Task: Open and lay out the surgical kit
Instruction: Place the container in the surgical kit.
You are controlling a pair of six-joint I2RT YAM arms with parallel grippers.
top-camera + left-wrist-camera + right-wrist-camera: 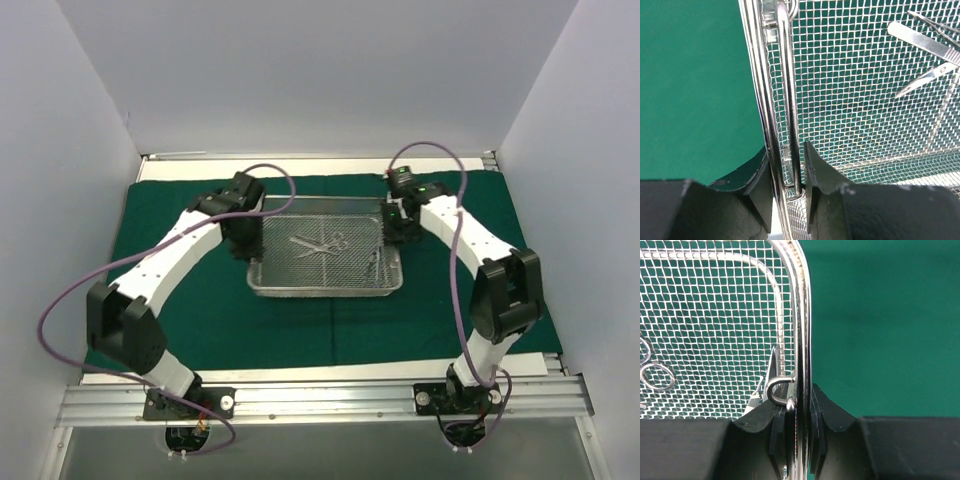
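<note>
Left pincer (788, 165) and right pincer (796, 405) each grip one short end of the wire-mesh tray (325, 290), mid-frame.
Left is closed narrow over the left rim and drop handle (785, 75). Right is pinched tight on the right rim beside the handle's hinge loop. The tray is over the spread dark green drape (200, 310); can't tell if it is lifted. Scissors (322, 245) lie inside on the mesh.

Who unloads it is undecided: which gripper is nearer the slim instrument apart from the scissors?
Right. The right gripper clamps the tray at the end beside the slim instrument; the left gripper clamps the opposite end, beyond the scissors.
</note>
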